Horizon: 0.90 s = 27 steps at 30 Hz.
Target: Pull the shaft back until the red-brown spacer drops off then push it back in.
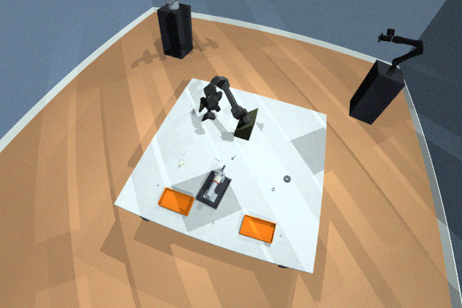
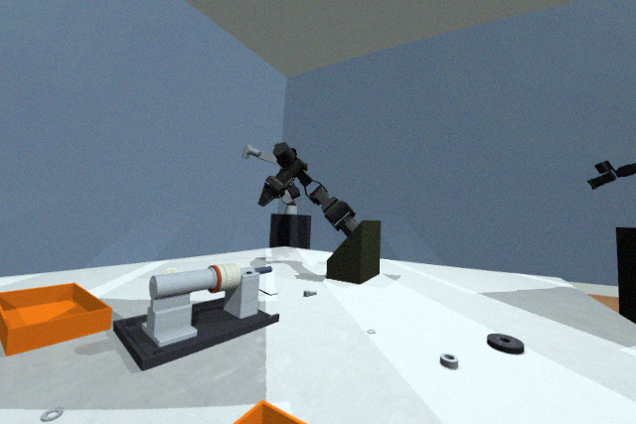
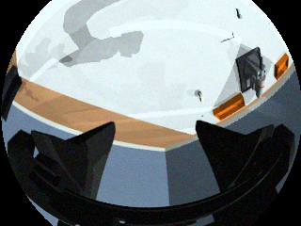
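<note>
The big light grey housing block point(image 1: 210, 192) point(image 2: 179, 283) stands on a dark base plate point(image 2: 216, 333). The red-brown spacer point(image 2: 216, 278) is a thin ring against the housing's end. Cream spacers point(image 1: 217, 177) point(image 2: 230, 277) sit beside it on the shaft line, up to a slimmer grey support point(image 2: 248, 296). The dark blue shaft end point(image 1: 223, 167) point(image 2: 264, 269) sticks out past that support; the rest of the shaft is hidden. My gripper point(image 1: 203, 112) point(image 3: 156, 125) is open and empty, raised above the table's far part, well away from the shaft.
Orange trays point(image 1: 176, 201) point(image 1: 257, 228) stand either side of the assembly. A dark ring point(image 1: 289, 180) point(image 2: 495, 344), a small grey ring point(image 2: 449, 365), a small bolt point(image 1: 233, 157) point(image 2: 309, 293), a thin bent rod point(image 1: 217, 159) and a cream piece point(image 1: 181, 164) point(image 3: 198, 94) lie on the table.
</note>
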Motion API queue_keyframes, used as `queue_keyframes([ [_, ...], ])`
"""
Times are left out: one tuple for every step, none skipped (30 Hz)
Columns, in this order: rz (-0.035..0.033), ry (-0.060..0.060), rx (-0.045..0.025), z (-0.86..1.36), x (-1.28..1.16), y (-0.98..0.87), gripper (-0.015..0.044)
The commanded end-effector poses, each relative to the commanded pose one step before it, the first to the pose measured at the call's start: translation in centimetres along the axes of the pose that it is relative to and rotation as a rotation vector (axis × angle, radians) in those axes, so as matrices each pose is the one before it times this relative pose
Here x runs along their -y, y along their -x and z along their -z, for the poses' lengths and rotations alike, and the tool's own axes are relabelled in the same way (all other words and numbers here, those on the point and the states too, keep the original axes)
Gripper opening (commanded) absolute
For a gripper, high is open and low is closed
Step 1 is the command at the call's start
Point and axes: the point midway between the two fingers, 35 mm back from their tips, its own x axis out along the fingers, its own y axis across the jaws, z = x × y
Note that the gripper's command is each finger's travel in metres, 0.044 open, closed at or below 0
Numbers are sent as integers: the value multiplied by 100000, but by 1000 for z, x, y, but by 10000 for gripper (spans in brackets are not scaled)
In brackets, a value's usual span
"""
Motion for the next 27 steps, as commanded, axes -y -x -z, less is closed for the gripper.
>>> queue_keyframes([
  [345,-1325,189,-12,161,-2,426],
  [1024,-3971,589,-45,483,-4,440],
  [1667,-6609,1058,-112,802,-8,440],
  [2243,-9233,1639,-243,1110,-15,440],
  [2047,-10800,1873,-384,1174,-57,440],
  [1251,-11090,1574,-456,995,-126,440],
  [475,-11369,1074,-480,795,-202,440],
  [226,-11438,919,-542,687,-232,440],
  [151,-11436,929,-620,605,-245,440],
  [77,-11433,933,-685,514,-258,440],
  [-1718,-9409,2674,-1034,450,-505,440],
  [-270,-11138,1142,-806,334,-332,440],
  [-31,-11331,882,-775,229,-302,440],
  [-100,-11327,876,-786,126,-313,440],
  [-169,-11322,865,-783,23,-322,440],
  [-131,-6654,501,-452,-44,-195,440],
  [-144,-6288,467,-418,-73,-187,440],
  [-164,-6253,458,-406,-101,-189,440],
  [-184,-6251,451,-393,-129,-191,440],
  [-203,-6239,442,-378,-155,-193,440],
  [-222,-6236,433,-362,-180,-195,440],
  [-241,-6235,423,-345,-203,-198,440],
  [-259,-6234,413,-325,-225,-200,440],
  [-276,-6222,401,-304,-245,-201,440],
  [-294,-6231,390,-283,-264,-203,440],
  [-311,-6229,377,-260,-280,-205,440],
  [-329,-6239,364,-236,-296,-207,440],
])
